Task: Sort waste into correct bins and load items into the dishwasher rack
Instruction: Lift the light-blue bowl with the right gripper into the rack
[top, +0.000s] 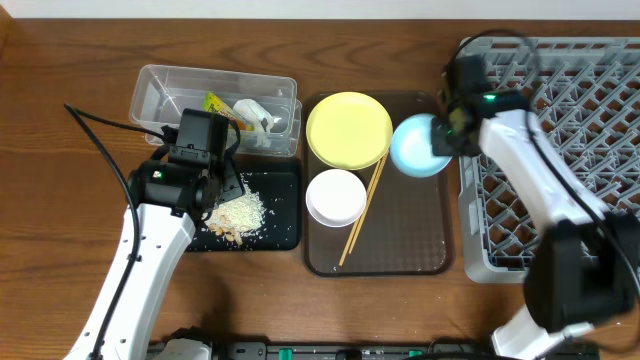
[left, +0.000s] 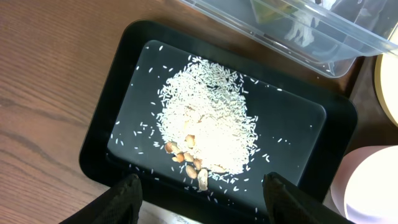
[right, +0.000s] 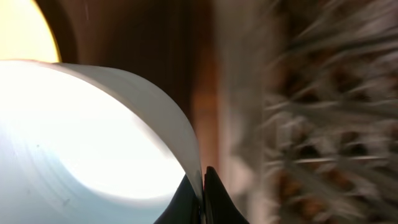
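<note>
My right gripper (top: 443, 138) is shut on the rim of the light blue bowl (top: 417, 147), holding it tilted at the right edge of the brown tray, beside the grey dishwasher rack (top: 580, 120); the right wrist view shows the fingers (right: 202, 186) pinching the bowl's wall (right: 93, 137). My left gripper (left: 202, 193) is open and empty above the black tray (top: 285, 235), which holds rice crumbs (left: 208, 121). The clear tub (top: 160, 90) holds the green-and-orange wrapper (top: 220, 104) and crumpled white paper (top: 258, 115). The yellow plate (top: 348, 128), white bowl (top: 336, 196) and chopsticks (top: 364, 210) lie on the brown tray.
The brown serving tray (top: 410, 250) sits in the middle between the black tray and the rack. A black cable (top: 105, 150) runs across the table at the left. The clear tub's corner (left: 323, 50) and the white bowl's rim (left: 367, 186) border the black tray (left: 106, 112).
</note>
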